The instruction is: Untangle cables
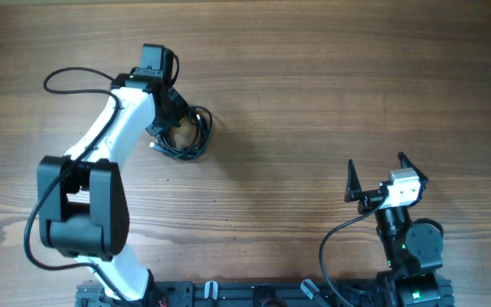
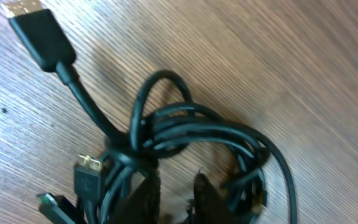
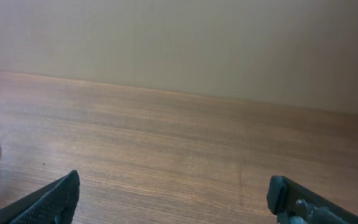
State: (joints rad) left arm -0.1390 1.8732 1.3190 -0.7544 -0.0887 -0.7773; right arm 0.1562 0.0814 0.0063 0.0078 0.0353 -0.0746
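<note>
the cables [image 2: 191, 127], thin black flexible cords knotted into a small coil with loops crossing over one another, lie on the brown wood-grain table [image 1: 314, 85] in the upper left part of the overhead frame. in the left wrist view one strand runs out of the knot to the upper left corner and ends in a flat black plug with a gold-coloured metal tip [image 2: 39, 31], lying flat on the wood. two smaller black plug ends [image 2: 89, 177] sit at the lower left of that view, just beside the knot.

my left gripper [image 2: 176, 202] is right over the coil, at the end of the white-and-black arm that reaches up the left side of the overhead frame. its two dark fingertips [image 2: 145, 199] show at the bottom edge of the wrist view, touching the lower side of the tangle. the jaws stand close together with only a narrow gap, but i cannot tell whether a strand is pinched between them.

my right gripper [image 1: 380, 175] is in the lower right of the overhead frame, well apart from the cables. its jaws are spread wide with nothing between them, and its wrist view shows bare wood and a pale wall [image 3: 179, 43].
</note>
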